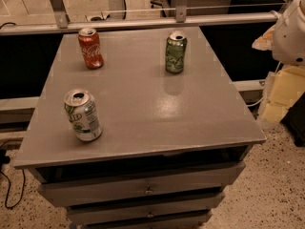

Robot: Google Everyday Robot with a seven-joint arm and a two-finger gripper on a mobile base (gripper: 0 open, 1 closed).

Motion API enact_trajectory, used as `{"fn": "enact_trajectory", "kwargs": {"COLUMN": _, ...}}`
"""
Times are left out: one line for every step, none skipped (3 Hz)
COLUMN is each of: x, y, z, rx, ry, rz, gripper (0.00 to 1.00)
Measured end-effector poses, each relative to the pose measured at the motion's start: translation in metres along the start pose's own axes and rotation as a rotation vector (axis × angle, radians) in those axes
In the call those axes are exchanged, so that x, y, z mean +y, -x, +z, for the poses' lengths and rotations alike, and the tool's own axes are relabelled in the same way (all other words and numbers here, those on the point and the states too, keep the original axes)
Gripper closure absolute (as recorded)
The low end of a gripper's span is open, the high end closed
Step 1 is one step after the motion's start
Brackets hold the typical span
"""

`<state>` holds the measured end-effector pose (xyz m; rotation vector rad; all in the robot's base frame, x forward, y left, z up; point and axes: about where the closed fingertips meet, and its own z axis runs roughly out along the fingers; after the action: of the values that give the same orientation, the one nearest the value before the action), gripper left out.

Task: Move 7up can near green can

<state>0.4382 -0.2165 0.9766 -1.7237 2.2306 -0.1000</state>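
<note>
Nothing done yet. 7up can [83, 115] upright at front left of the grey table [143, 109], well apart from green can [176, 52] at back right. Gripper in view below a white arm part [290, 30] at right edge; open. Whole move left to do.

The 7up can [83, 115] stands front left on the grey table [143, 109], well apart from the green can [176, 52] at back right. A white robot part [290, 32] shows at right; the gripper is in view, open.
</note>
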Motion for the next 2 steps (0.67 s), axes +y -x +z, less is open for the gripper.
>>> {"fn": "enact_trajectory", "kwargs": {"x": 0.000, "y": 0.001, "z": 0.000, "rx": -0.004, "ry": -0.003, "rz": 0.000, "gripper": 0.00}}
{"fn": "enact_trajectory", "kwargs": {"x": -0.001, "y": 0.023, "z": 0.017, "rx": -0.072, "ry": 0.015, "rz": -0.007, "gripper": 0.00}}
